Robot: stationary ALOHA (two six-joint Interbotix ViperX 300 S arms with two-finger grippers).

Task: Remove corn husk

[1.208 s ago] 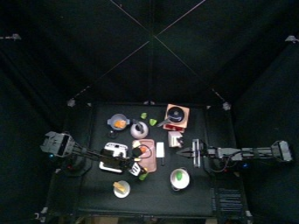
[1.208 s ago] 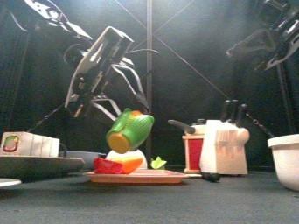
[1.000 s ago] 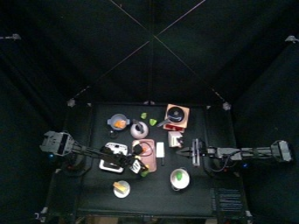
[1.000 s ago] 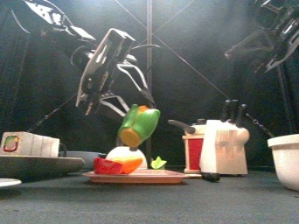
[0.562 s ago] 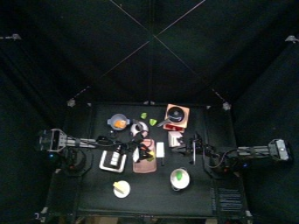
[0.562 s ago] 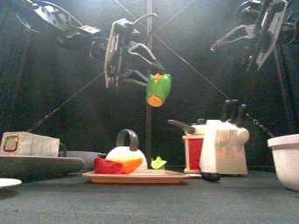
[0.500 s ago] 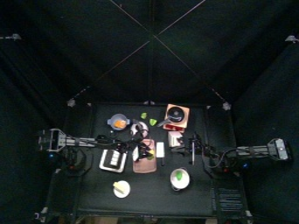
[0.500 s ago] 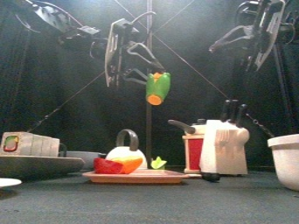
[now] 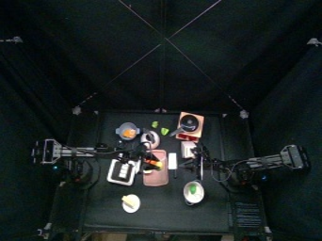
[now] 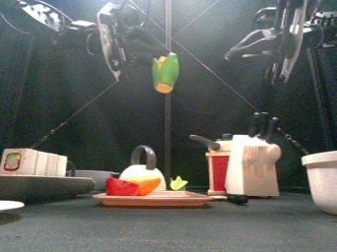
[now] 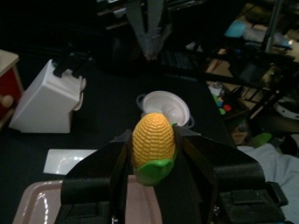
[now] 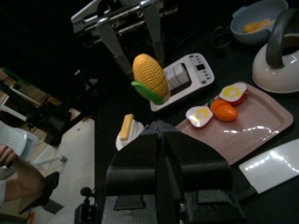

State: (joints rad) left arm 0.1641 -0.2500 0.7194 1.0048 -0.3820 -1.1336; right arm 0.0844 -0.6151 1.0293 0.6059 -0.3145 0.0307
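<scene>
From the front, I see the pink tray (image 10: 156, 200) down on the black table (image 10: 198, 224). On the tray I see a red and orange bit of food (image 10: 134, 184) and a small green leaf (image 10: 178, 183). A kettle with a round handle (image 10: 142, 169) stands just behind the tray. To the left I see a white toaster (image 10: 33, 162). To the right is a white knife block (image 10: 253, 157) with black handles sticking up, and at the far right edge a white bowl (image 10: 321, 181).

High above the tray, my left gripper (image 10: 161, 71) holds the corn (image 10: 164, 73) up in the air. The corn is well clear of the table. In the left wrist view the two jaws sit on either side of the corn (image 11: 153, 146), squeezing it by its yellow part, and the yellow tip points up in the picture.

My right gripper (image 10: 282, 71) hangs up high on the right side, well apart from the corn. Its jaws are pressed together with nothing between them, as the right wrist view (image 12: 162, 154) shows. That view also looks across at the corn (image 12: 149, 77) in the other gripper, with the tray (image 12: 239, 115) lower down.

From the top, both arms reach in over the middle of the table (image 9: 101, 212).
</scene>
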